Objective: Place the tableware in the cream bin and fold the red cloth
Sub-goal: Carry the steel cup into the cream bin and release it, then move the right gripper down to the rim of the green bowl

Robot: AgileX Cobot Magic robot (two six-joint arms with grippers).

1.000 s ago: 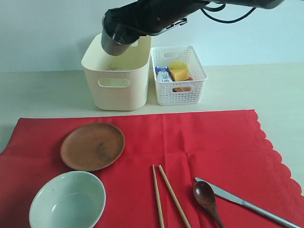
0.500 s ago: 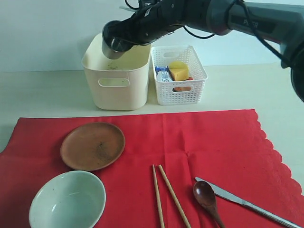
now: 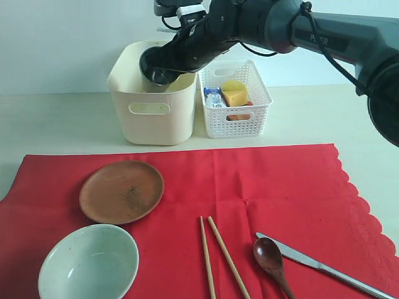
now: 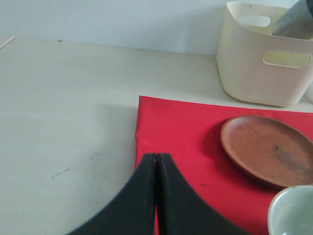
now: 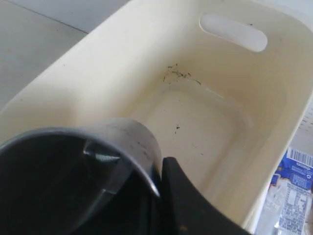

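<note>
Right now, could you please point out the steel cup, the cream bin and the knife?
steel cup (image 3: 157,75), exterior view, its inside.
cream bin (image 3: 149,128), exterior view, front wall.
knife (image 3: 324,268), exterior view, its middle.

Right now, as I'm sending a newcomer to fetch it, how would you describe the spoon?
Find the big red cloth spread over the table. On the side nearest the camera, the spoon lies between the two chopsticks and the knife. It alone is dark wood with a rounded scoop; the chopsticks are pale thin sticks, the knife flat silver.
</note>
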